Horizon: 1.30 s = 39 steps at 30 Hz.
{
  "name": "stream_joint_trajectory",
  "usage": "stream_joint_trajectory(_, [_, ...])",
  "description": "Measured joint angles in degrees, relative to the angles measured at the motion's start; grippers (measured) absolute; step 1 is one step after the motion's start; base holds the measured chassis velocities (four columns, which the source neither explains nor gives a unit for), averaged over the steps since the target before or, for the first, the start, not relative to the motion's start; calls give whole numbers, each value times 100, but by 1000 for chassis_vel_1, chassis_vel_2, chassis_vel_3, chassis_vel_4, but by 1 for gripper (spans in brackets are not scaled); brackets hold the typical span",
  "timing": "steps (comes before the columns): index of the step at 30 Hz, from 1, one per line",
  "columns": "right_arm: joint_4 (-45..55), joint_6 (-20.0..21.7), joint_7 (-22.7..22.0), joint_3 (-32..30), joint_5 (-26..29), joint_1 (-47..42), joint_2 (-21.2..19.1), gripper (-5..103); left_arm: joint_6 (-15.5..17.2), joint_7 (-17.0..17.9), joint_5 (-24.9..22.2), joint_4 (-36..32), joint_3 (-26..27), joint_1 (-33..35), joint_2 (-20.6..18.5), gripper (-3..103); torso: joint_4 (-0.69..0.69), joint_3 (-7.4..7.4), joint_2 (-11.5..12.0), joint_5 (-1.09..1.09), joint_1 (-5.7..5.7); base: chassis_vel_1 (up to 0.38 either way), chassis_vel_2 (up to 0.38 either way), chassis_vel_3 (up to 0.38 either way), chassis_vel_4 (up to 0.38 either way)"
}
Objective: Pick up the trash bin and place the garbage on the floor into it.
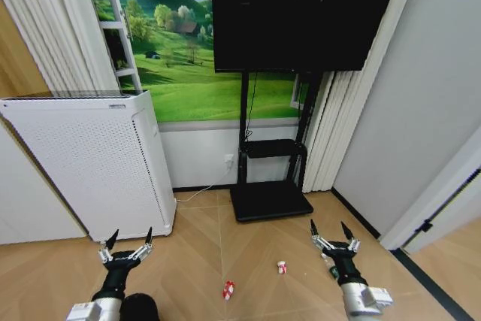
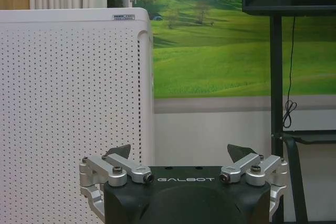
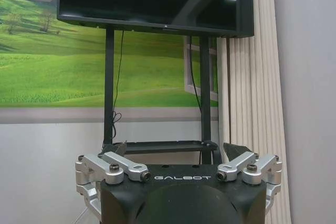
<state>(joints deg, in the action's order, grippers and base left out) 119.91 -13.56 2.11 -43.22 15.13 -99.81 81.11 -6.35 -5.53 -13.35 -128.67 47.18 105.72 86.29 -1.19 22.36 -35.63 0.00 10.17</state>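
We face a dark television (image 1: 301,13) on a black stand (image 1: 270,199) whose base rests on the herringbone wood floor (image 1: 203,238). Behind the television we see a green meadow mural (image 1: 188,58) above a pale lower wall, left of it a white perforated appliance (image 1: 98,163), and right of it pleated curtains (image 1: 338,125) and a grey wall (image 1: 428,95).

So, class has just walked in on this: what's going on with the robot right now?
Nothing is being handled yet. The robot faces a TV stand and a white perforated appliance, with both arms held out low and forward. The left pincer and the right pincer are both open and empty. Two small red-and-white litter pieces lie on the wooden floor between the arms, untouched. A dark round shape sits by the left arm, possibly the trash bin.
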Motion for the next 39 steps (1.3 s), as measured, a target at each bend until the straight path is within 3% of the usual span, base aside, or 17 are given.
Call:
stream_joint_trajectory(8, [30, 4, 75, -4, -29, -27, -4, 100, -2, -3, 9, -36, -55, 24, 5, 100, 0, -126, 213, 0, -89, 0, 0, 0, 0])
stream_joint_trajectory(17, [39, 11, 115, -9, -49, -27, -6, 100, -3, -4, 11, -38, -57, 25, 20, 100, 0, -177, 300, 0, -123, 0, 0, 0, 0])
stream_joint_trajectory(26, [-4, 10, 236, -10, -156, -31, 15, 100, -43, -5, 8, -26, -5, 25, 80, 100, 0, -386, 647, 0, -262, 0, 0, 0, 0])
stream_joint_trajectory(39, [-63, -15, 213, 36, -81, 0, -16, 100, -44, -3, 1, -3, 33, 18, 111, 100, 1, -556, 927, -2, -370, 62, 54, -56, -65])
